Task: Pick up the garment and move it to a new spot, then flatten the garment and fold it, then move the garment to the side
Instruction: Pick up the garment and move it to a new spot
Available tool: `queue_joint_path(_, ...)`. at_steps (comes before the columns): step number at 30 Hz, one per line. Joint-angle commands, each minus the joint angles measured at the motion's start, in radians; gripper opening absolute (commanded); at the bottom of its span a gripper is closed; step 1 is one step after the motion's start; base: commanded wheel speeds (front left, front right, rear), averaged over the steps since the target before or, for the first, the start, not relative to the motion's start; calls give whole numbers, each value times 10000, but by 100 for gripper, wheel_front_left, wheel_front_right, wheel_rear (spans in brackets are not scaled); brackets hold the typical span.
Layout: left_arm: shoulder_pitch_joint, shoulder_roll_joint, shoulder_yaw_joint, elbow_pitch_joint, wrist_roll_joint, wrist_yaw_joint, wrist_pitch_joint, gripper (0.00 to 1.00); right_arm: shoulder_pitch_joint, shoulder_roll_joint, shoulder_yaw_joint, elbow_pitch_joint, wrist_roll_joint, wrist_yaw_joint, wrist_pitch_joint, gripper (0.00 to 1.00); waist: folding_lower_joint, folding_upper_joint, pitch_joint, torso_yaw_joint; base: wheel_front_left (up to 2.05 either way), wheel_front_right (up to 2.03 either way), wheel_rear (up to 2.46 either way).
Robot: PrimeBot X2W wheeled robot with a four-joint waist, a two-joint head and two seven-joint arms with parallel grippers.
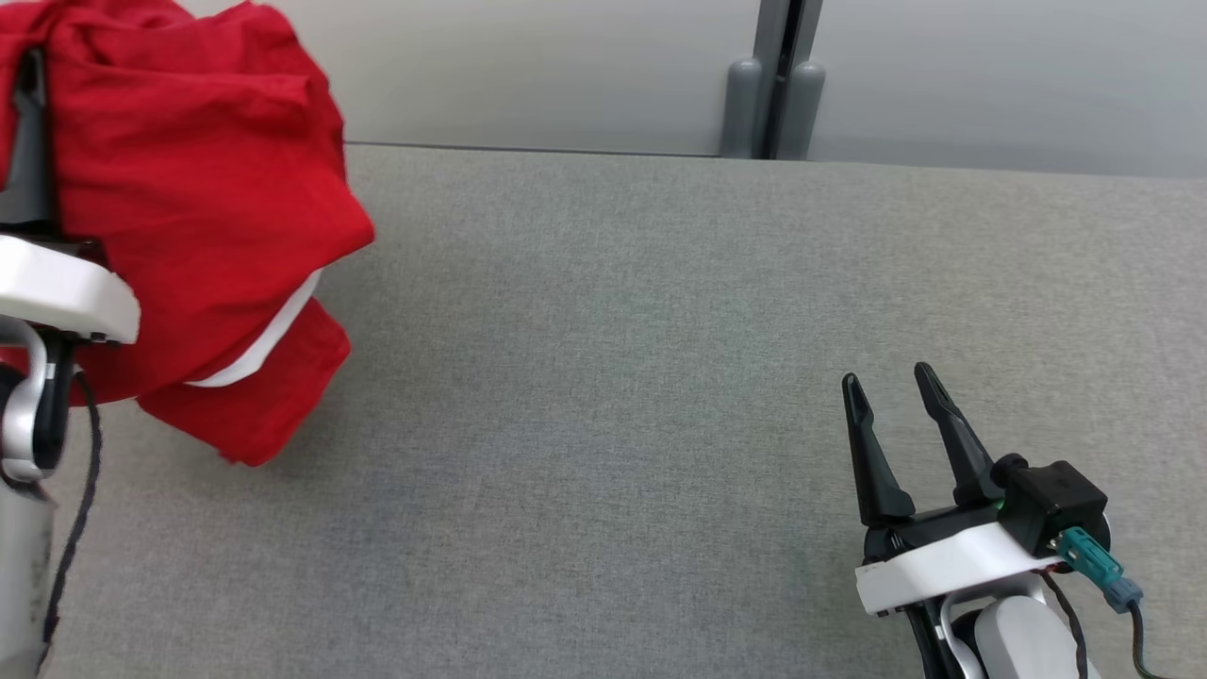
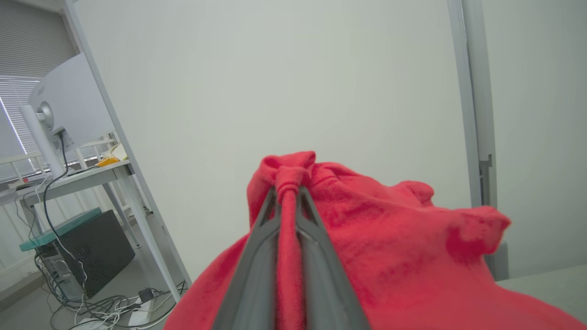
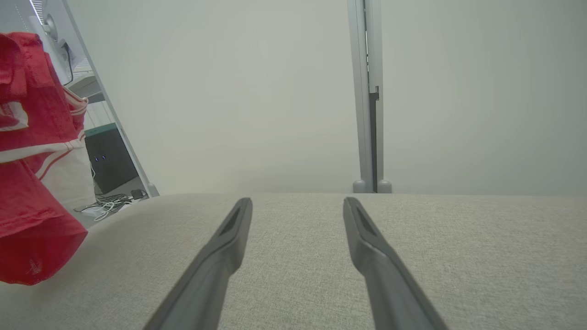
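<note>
— While the red garment [image 1: 207, 189] hangs bunched at the far left of the table, what has hold of it?

— Noted: the left gripper [image 2: 286, 190]. Its two fingers are pressed together on a pinched ridge of the cloth. The fabric runs up between them and bulges in a small knot over the tips. The rest drapes down around the fingers.

— Is it off the surface?

— Most of it is raised. A white stripe [image 1: 264, 344] crosses the lower fold. The lowest corner hangs near the grey cloth-covered table [image 1: 613, 330] with a soft shadow beneath. Whether it touches, I cannot tell.

— And the other hand?

— The right gripper [image 1: 886, 372] sits at the near right, well apart from the garment. Its fingers are spread wide with nothing between them, pointing toward the far edge, low over the table.

— Surroundings?

— A pale wall panel [image 1: 519, 66] runs along the far edge. A grey post [image 1: 775, 85] with two rounded feet stands at that edge, right of centre. Beyond the left end of the table there is a desk [image 2: 91, 176] carrying a white monitor [image 2: 69, 105]. A dark computer tower [image 2: 78, 256] stands under it, with loose cables [image 2: 114, 311] on the floor beside.
</note>
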Motion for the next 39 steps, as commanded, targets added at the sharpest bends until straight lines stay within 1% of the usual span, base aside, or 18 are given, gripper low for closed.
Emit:
queue_joint_path(1, 163, -95, -12, -402, -142, -40, -84, 0, 91, -18, -15, -12, 67, 0, -18, 100, 0, 0, -141, -113, 0, 0, 0)
queue_joint_path(5, 125, -317, -209, -1195, -389, -203, 113, 0, 159, -18, -54, -31, 164, 0, -18, 100, 0, 0, -355, -324, 0, 0, 0)
queue_joint_path(9, 1, -626, -671, -1844, -497, -309, 425, 0, 105, -21, -92, -101, 198, 0, -18, 100, 0, 0, -452, -689, 0, 0, 0)
queue_joint_path(13, -112, -1180, -1301, -2199, -597, -359, 725, 0, 94, -24, -287, -173, 145, 0, -18, 100, 0, 0, -487, -1163, 0, 0, 0)
queue_joint_path(14, -112, -1180, -1301, -2199, -597, -359, 725, 0, 94, -24, -287, -173, 145, 0, -18, 100, 0, 0, -487, -1163, 0, 0, 0)
queue_joint_path(15, -155, -1522, -1594, -2260, -602, -285, 786, 0, 7, -19, -411, -240, 143, 0, -16, 100, 0, 0, -398, -1493, 0, 0, 0)
queue_joint_path(16, -155, -1522, -1594, -2260, -602, -285, 786, 0, 7, -19, -411, -240, 143, 0, -16, 100, 0, 0, -398, -1493, 0, 0, 0)
queue_joint_path(18, -270, -1876, -1936, -2226, -563, -233, 765, 0, -103, -22, -547, -337, 139, 0, -18, 100, 0, 0, -253, -1843, 0, 0, 0)
queue_joint_path(24, -440, -2859, -2800, -1561, -532, -221, 501, 0, -222, -19, -951, -537, 58, 0, -16, 100, 0, 0, 179, -2924, 0, 0, 0)
queue_joint_path(26, -532, -3101, -3009, -1208, -475, -204, 324, 0, -291, -15, -1066, -611, 37, 0, -18, 100, 0, 0, 369, -3290, 0, 0, 0)
queue_joint_path(27, -603, -3248, -3232, -812, -319, -159, 92, 0, -335, -19, -1155, -684, 68, 0, -18, 100, 0, 0, 552, -3628, 0, 0, 0)
queue_joint_path(29, -656, -3412, -3402, -250, -299, -142, -85, 0, -361, -13, -1251, -735, 115, 0, -18, 100, 0, 0, 721, -3914, 0, 0, 0)
queue_joint_path(32, -766, -3460, -3574, 805, -178, -92, -241, 0, -357, -13, -1316, -780, 152, 0, -16, 100, 0, 0, 941, -4232, 0, 0, 0)
queue_joint_path(33, -773, -3458, -3641, 1243, -123, -75, -217, 15, -366, -15, -1295, -796, 179, 0, -16, 100, 0, 0, 1002, -4310, 0, 0, 0)
queue_joint_path(34, -805, -3446, -3731, 1675, -51, -88, -197, 100, -362, -15, -1277, -807, 207, 0, -18, 100, 0, 0, 1046, -4357, 0, 0, 0)
queue_joint_path(37, -970, -3405, -3766, 2720, 96, -5, -553, 100, -329, -16, -1245, -819, 249, 0, -18, 100, 0, 0, 1130, -4382, 0, 0, 0)
queue_joint_path(39, -969, -3443, -3718, 3221, 24, 13, -899, 100, -302, -15, -1244, -820, 261, 0, -18, 100, 0, 0, 1126, -4272, 0, 0, 0)
